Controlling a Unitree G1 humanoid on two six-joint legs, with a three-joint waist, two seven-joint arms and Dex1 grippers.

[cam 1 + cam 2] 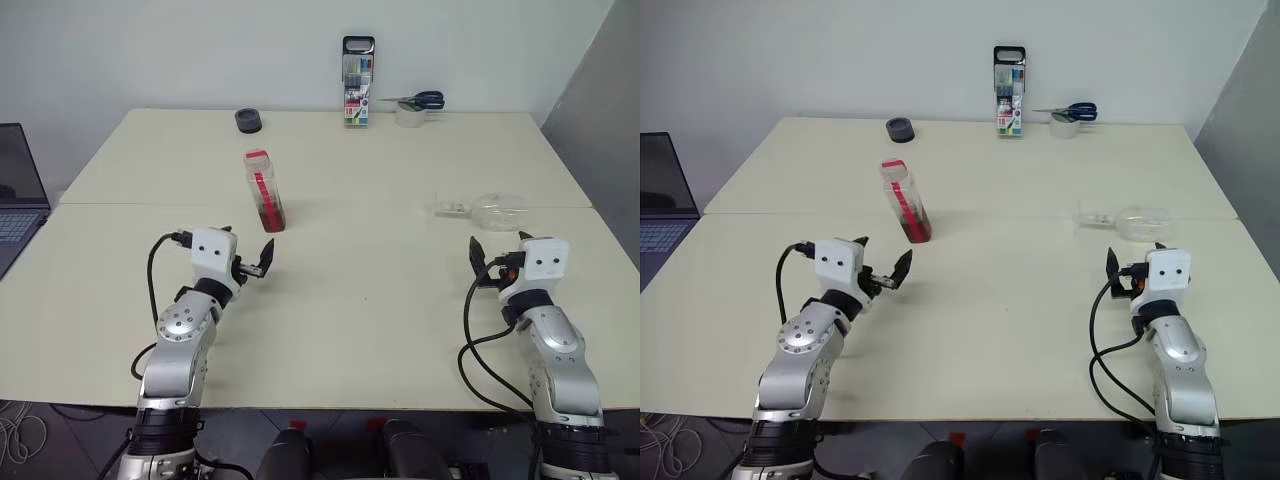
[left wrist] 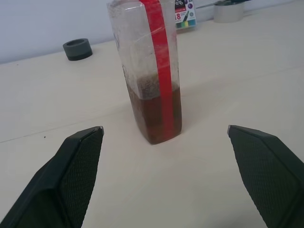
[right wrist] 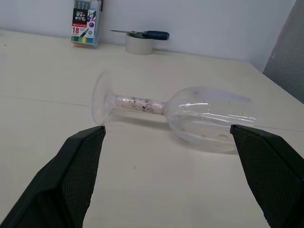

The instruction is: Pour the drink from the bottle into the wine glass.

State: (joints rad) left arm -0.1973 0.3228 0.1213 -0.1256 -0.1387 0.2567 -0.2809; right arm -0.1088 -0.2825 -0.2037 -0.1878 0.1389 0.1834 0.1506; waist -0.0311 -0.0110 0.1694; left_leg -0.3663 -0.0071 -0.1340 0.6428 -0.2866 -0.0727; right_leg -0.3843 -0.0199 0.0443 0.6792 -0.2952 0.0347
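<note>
The bottle (image 1: 265, 190) stands upright on the table, left of centre, with a red cap and a red label strip. The drink (image 2: 151, 114), reddish-brown, fills roughly its lower third. My left gripper (image 1: 248, 240) is open, level and just short of the bottle, which sits centred between its fingers (image 2: 71, 171) a little beyond their tips. The wine glass (image 3: 190, 111) lies on its side at the right, empty, foot toward the table's middle. My right gripper (image 1: 500, 243) is open just in front of the glass (image 1: 490, 208), not touching it.
A marker-pen case (image 1: 358, 82) stands at the table's far edge, with scissors (image 1: 420, 100) resting on a tape roll (image 1: 410, 117) to its right. A black roll (image 1: 249, 121) lies far left. A laptop (image 1: 15, 190) sits beyond the table's left edge.
</note>
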